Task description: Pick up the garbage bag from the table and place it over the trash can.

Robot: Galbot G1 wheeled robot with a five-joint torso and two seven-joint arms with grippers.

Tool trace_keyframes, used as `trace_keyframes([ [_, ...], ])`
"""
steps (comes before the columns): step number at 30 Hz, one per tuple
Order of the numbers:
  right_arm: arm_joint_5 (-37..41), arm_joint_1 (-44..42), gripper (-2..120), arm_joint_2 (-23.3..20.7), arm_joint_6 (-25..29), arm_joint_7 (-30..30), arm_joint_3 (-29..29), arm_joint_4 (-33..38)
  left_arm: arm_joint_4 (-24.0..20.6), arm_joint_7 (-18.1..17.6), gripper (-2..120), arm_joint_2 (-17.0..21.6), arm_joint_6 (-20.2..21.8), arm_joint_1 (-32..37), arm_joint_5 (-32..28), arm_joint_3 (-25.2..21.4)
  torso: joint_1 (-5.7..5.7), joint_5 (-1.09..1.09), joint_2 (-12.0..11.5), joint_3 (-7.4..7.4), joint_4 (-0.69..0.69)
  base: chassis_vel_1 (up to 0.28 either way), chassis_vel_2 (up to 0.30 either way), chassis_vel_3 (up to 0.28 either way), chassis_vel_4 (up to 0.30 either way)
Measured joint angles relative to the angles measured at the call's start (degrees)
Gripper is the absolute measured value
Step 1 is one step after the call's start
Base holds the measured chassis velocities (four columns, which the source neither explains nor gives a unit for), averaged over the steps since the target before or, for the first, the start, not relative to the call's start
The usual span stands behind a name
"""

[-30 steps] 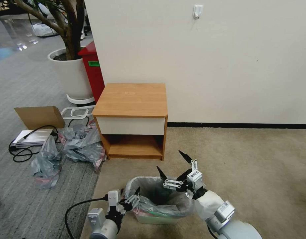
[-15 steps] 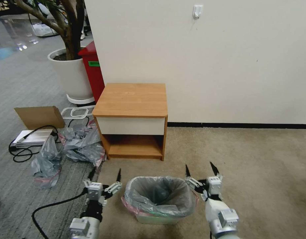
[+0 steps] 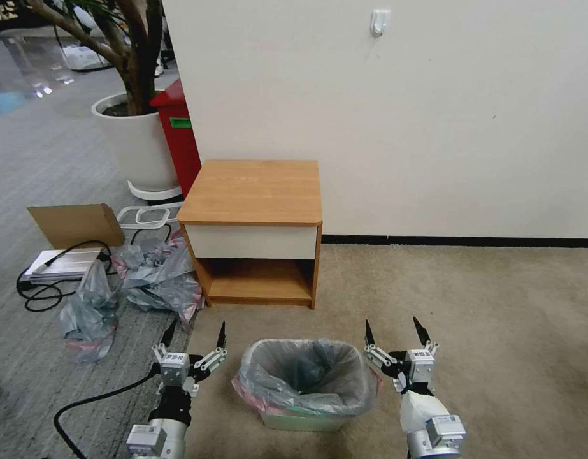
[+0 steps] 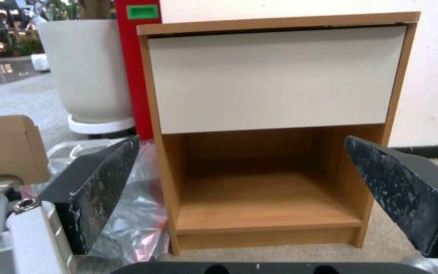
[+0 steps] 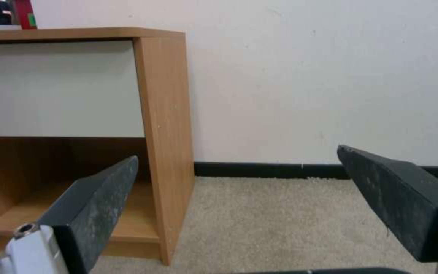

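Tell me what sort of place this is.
Probably an office or lobby corner set up for robot trials, not a home. Grey and beige carpet meets a bare wall; a planter and red bin stand behind the table, with spare bags and a cardboard box on the floor.

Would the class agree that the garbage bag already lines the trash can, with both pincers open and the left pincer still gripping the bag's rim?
Not quite. In the head view the left pincer is open beside the trash can, gripping nothing. The garbage bag does line the can, and the right pincer is open too.
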Motion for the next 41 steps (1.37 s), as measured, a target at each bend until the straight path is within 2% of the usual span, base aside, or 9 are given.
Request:
trace_keyframes([
  [41, 0.01, 0.05, 100, -0.10, -0.19, -0.18, -0.07, 0.18, -0.05, -0.10, 100, 0.01, 0.37, -0.01, -0.13, 0.08, 0.00, 0.00, 0.00, 0.00, 0.00, 0.000, 0.000, 0.000, 0.000],
])
